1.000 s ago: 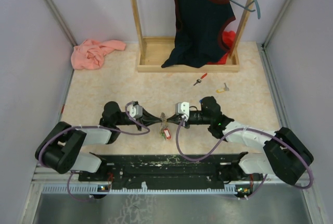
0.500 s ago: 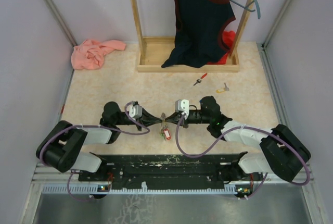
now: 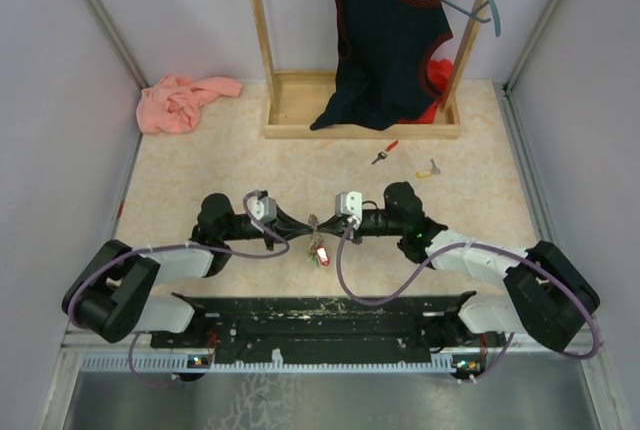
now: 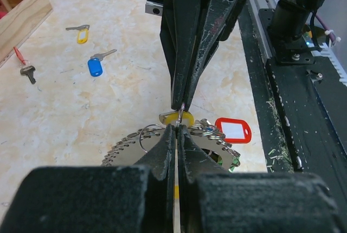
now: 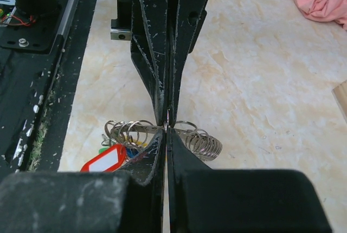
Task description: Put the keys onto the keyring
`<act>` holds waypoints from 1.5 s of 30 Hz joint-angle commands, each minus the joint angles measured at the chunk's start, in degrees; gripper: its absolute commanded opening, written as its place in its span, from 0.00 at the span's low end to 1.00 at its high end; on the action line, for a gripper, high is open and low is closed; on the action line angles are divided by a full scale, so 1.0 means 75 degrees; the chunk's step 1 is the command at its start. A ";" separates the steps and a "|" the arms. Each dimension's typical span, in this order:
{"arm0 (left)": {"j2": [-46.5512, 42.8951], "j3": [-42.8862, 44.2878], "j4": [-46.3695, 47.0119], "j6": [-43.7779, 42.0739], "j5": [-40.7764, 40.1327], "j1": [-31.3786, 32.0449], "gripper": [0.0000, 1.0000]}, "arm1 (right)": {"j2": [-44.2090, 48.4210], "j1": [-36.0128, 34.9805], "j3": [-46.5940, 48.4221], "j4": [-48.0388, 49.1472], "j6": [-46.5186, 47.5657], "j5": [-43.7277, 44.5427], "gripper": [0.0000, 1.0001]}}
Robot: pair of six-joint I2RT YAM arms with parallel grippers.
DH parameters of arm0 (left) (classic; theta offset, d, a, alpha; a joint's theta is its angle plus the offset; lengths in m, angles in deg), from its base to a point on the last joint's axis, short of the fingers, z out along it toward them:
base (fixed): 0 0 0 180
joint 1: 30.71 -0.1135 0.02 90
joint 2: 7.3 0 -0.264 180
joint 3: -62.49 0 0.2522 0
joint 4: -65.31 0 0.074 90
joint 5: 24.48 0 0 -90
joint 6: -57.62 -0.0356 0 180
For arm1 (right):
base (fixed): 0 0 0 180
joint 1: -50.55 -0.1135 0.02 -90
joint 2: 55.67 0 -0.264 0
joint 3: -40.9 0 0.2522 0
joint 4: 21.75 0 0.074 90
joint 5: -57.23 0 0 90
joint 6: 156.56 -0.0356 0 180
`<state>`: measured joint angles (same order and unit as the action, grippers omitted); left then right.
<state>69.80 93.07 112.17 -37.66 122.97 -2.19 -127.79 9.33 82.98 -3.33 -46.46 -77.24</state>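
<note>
The keyring (image 3: 317, 242) hangs between my two grippers at the middle of the table. In the left wrist view it is a grey ridged loop (image 4: 127, 150) with a yellow section (image 4: 172, 117) and a red tag (image 4: 233, 130). My left gripper (image 4: 178, 128) is shut on it, and my right gripper (image 5: 167, 130) is shut on a thin ring of it from the opposite side, tip to tip. Loose keys lie on the table: a blue one (image 4: 96, 66), a yellow one (image 4: 81, 32) and a red one (image 4: 24, 66). The red key (image 3: 385, 152) and yellow key (image 3: 428, 169) also show from above.
A wooden rack (image 3: 300, 86) with a dark garment (image 3: 385, 40) and hangers stands at the back. A pink cloth (image 3: 180, 100) lies at the back left. The black base rail (image 3: 320, 315) runs along the near edge, close in front of the keyring.
Both wrists have shifted slightly away from the bases with the keyring still held between them. The keys on the table have not moved.
</note>
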 commanded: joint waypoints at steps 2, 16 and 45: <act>-0.0284 0.0066 0.0381 0.0973 -0.0769 0.0018 0.01 | 0.0385 -0.0091 0.0331 -0.0372 0.0733 0.0063 0.00; 0.0089 -0.0206 0.2331 0.3793 -0.1588 0.0094 0.01 | 0.0366 -0.0110 0.0218 -0.0339 0.1095 0.0759 0.00; 0.1046 0.0004 0.0876 0.1225 -0.0638 0.0066 0.45 | 0.0440 -0.0105 0.1156 -0.2147 0.2149 0.0856 0.00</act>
<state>76.53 91.13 121.22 -22.67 113.92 -1.58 -124.75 8.92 87.83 -21.19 -31.36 -69.68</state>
